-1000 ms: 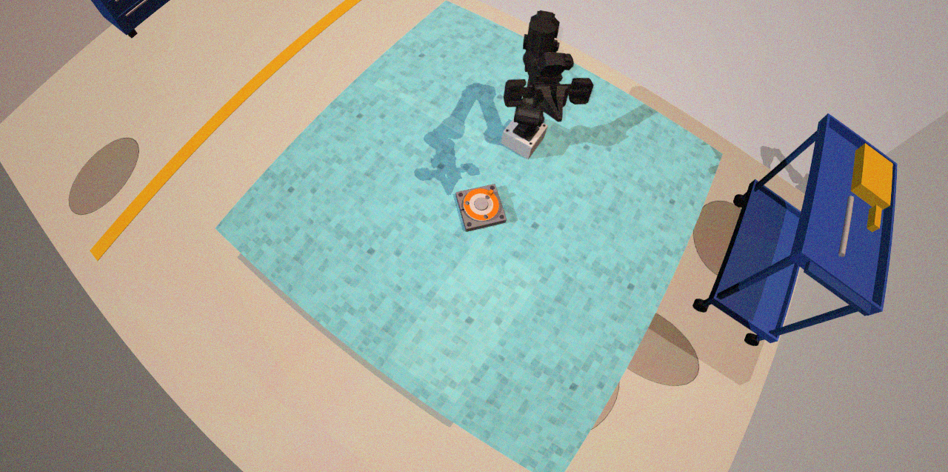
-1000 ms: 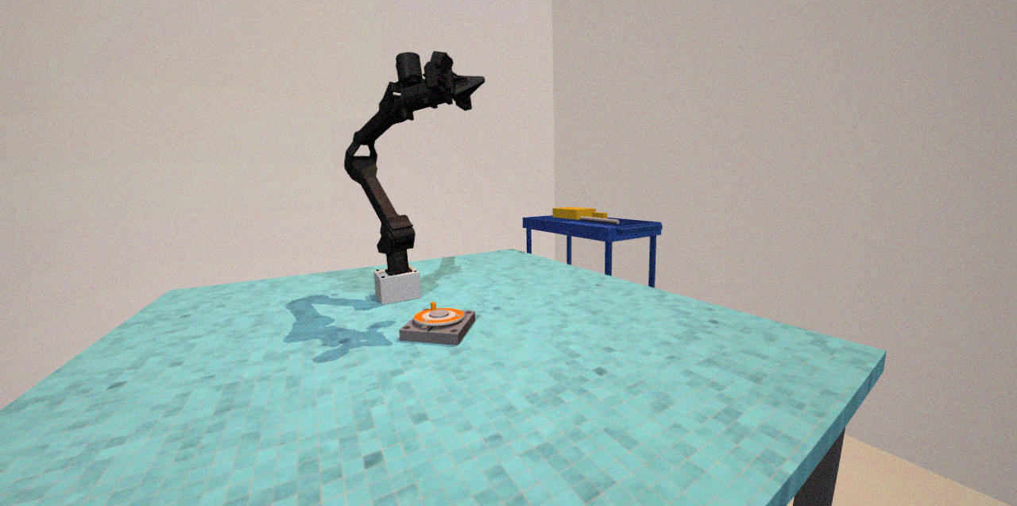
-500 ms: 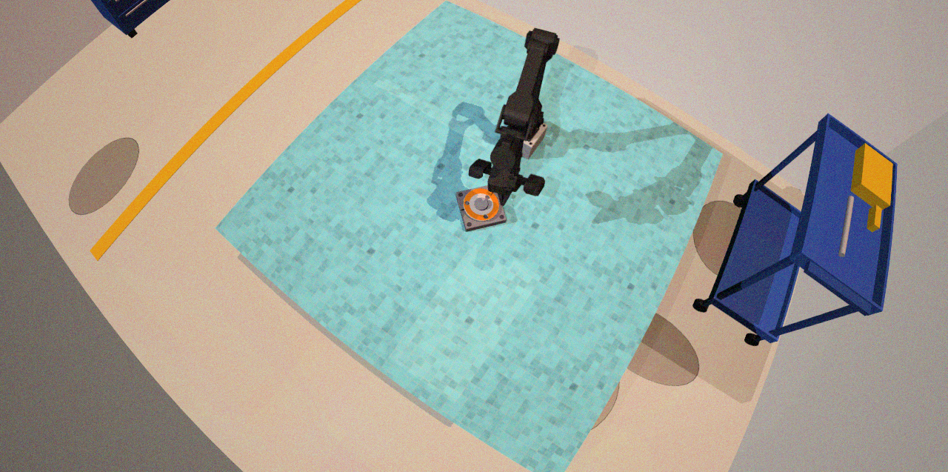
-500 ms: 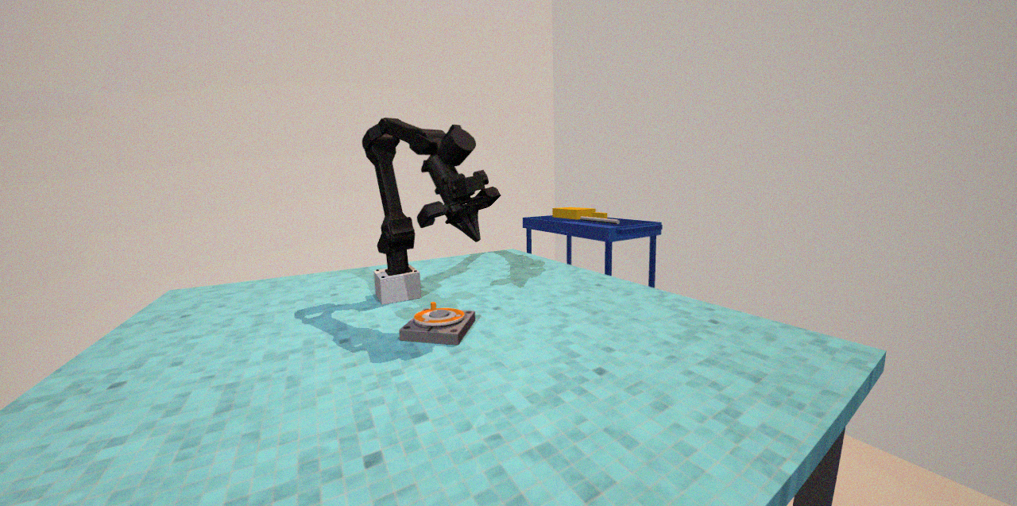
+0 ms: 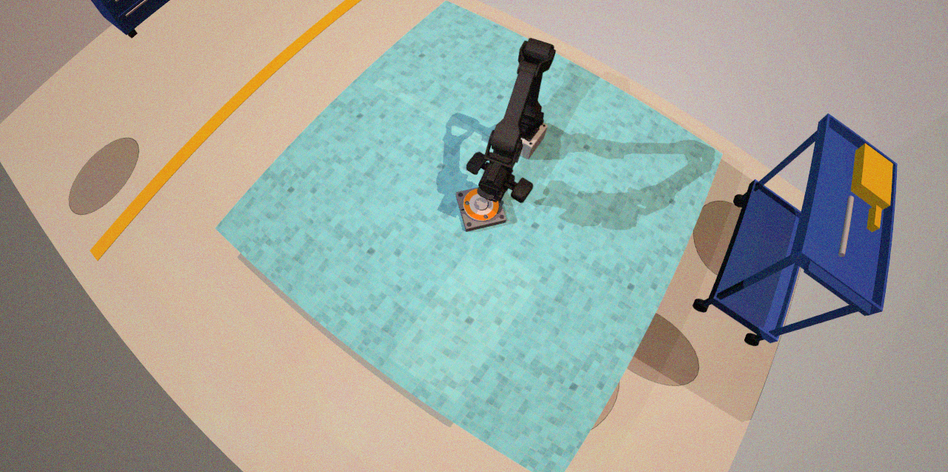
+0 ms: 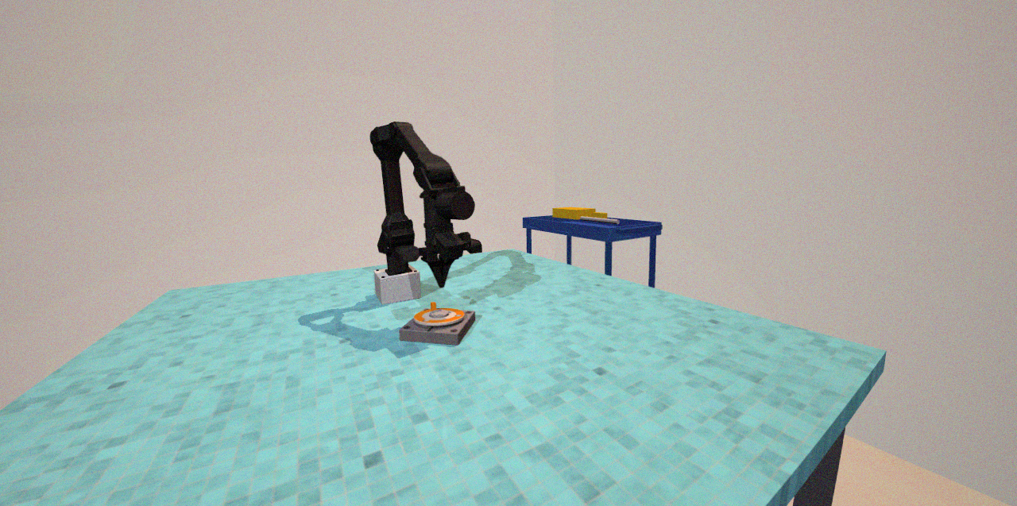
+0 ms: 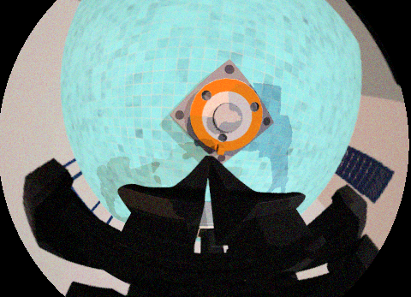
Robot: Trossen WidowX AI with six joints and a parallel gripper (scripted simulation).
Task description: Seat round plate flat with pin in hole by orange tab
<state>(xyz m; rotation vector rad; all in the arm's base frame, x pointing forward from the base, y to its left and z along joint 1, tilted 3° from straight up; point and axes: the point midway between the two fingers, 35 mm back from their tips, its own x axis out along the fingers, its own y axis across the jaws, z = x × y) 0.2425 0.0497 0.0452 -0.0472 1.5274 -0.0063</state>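
One black six-joint arm stands on a small white block on the turquoise tiled worktop [image 6: 639,375], folded so that its black two-fingered end effector [image 6: 440,282] points straight down. The fingers are pressed together into a single tapered point with nothing between them. In the exterior view that point hangs in the air above and just behind the task piece, touching nothing.

The round orange plate [image 7: 201,119] lies on the square grey base [image 6: 427,334], threaded over the pale grey centre post [image 7: 229,118]. Its narrow orange tab [image 6: 434,308] sticks upright from the rim on the side nearest the arm. In the wrist view the tip of the closed fingers lines up just beside the plate's near edge, where the tab shows as a small orange nub. Small dark holes dot the orange ring and the base corners; the pin is too small to make out, and whether the plate is tilted cannot be told.

Well apart, beyond the worktop, a blue metal cart [image 6: 593,226] carries a yellow block [image 6: 573,212].
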